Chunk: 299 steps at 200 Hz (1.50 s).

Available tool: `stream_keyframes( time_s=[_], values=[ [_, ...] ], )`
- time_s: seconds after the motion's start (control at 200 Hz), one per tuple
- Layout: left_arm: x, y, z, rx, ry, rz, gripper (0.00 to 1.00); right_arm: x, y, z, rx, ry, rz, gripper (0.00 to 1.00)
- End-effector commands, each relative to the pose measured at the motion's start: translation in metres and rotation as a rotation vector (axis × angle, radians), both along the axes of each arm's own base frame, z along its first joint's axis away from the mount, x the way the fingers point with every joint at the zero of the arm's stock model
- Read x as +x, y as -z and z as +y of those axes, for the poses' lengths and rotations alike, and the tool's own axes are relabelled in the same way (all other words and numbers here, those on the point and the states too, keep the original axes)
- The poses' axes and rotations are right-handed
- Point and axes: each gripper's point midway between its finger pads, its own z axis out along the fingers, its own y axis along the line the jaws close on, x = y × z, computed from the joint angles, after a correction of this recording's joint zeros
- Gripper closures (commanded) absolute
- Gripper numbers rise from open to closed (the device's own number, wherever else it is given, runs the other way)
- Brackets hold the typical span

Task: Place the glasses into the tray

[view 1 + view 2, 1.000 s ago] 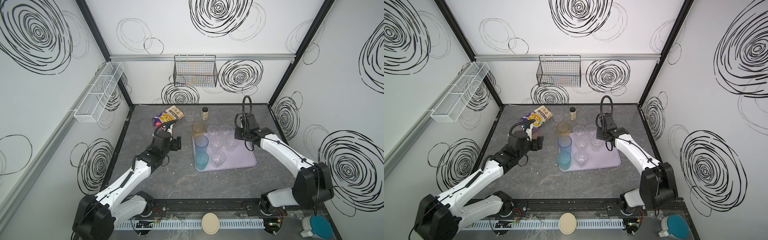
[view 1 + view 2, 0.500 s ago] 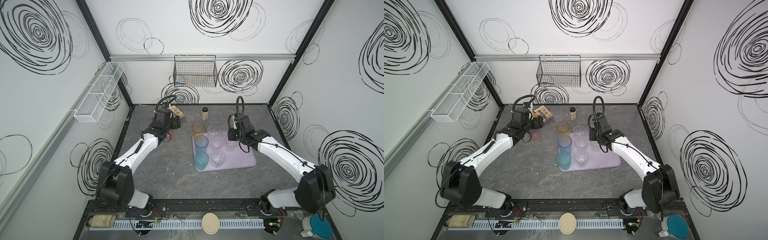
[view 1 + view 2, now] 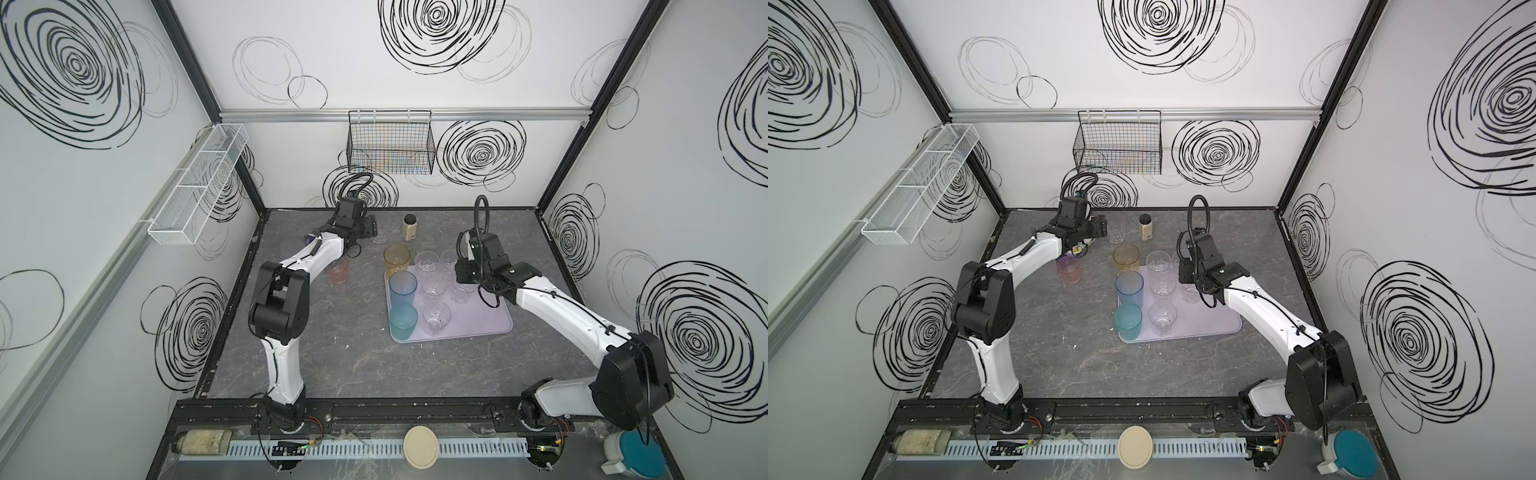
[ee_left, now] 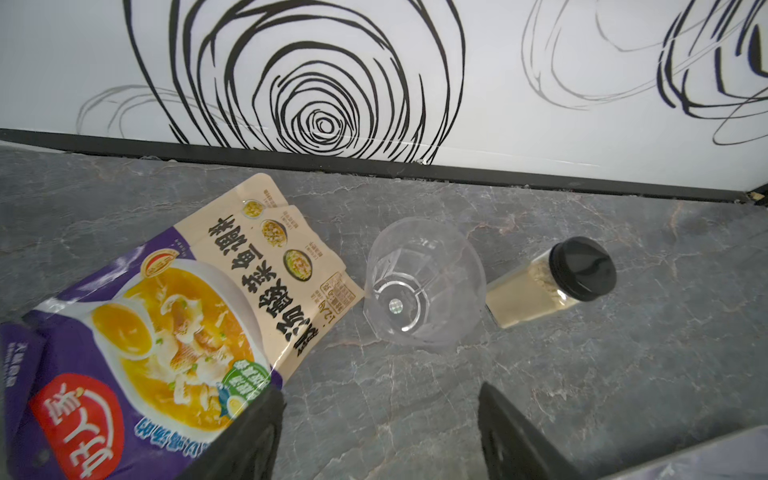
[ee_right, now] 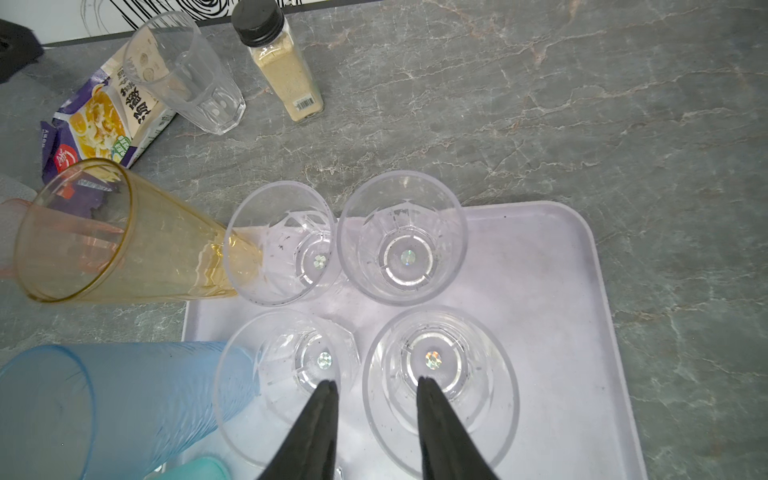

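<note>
One risk is being flagged: the clear tumbler (image 4: 424, 282) is being targeted at the back of the table, where it is standing between the soup packet (image 4: 166, 311) and the spice jar (image 4: 548, 282), close to both. If the jaws are closed off-centre, the jar is likely being knocked over or the packet corner pinched. The right gripper (image 5: 376, 382) is being held well above two short clear glasses (image 5: 457, 332) on the lavender tray (image 5: 540, 291), one finger over each, so a sideways move at this height is not risking a tip-over.

Pose: the left gripper (image 4: 378, 432) is being held wide open and empty, short of the tumbler. Its arm is being held stretched to the back wall, with the forearm passing over the pink tumbler (image 3: 338, 272), which is off the tray. The right jaws are being held partly open, nothing clamped, with that arm angled in over the tray's right side. The amber tumbler (image 3: 397, 259) is sitting at the tray's far corner; on or off cannot be told.
</note>
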Motion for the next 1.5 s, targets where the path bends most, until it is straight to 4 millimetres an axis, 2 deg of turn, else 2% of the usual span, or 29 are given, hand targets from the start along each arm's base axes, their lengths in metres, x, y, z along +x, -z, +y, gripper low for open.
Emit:
stream_keyframes(
  time_s=[0.0,0.175,0.51,0.665,0.881,0.991,1.106,1.226,1.331,1.491],
  values=[
    [0.019,-0.01,-0.012,-0.034,0.007,-0.033,0.25,-0.002,-0.007,-0.001,0.013,0.005,-0.028,0.63],
    [0.036,0.018,-0.014,-0.007,0.001,0.01,0.29,-0.003,-0.005,-0.001,0.011,0.004,-0.026,0.63],
    [0.057,0.047,-0.012,0.076,-0.003,0.041,0.36,-0.003,-0.004,0.0,0.023,-0.001,-0.032,0.63],
    [0.062,0.069,-0.013,0.111,0.004,0.082,0.43,-0.003,-0.004,0.0,0.032,0.0,-0.043,0.63],
    [0.062,0.081,-0.011,0.146,0.012,0.105,0.58,-0.003,-0.003,0.003,0.051,-0.004,-0.051,0.63],
    [0.058,0.069,-0.011,0.135,0.012,0.094,0.68,-0.005,0.004,0.006,0.06,-0.016,-0.037,0.63],
    [0.053,0.05,-0.01,0.107,0.003,0.051,0.88,-0.005,-0.001,0.006,0.06,-0.013,-0.033,0.63],
    [0.046,0.033,-0.012,0.088,0.007,0.064,0.89,-0.004,-0.012,0.004,0.066,-0.007,-0.065,0.63],
    [0.033,0.002,-0.009,0.072,0.007,0.019,0.9,-0.005,-0.019,0.005,0.072,-0.009,-0.08,0.63],
    [0.008,-0.034,0.003,0.056,-0.009,-0.045,0.91,-0.009,-0.025,0.01,0.084,-0.016,-0.094,0.63]
  ],
)
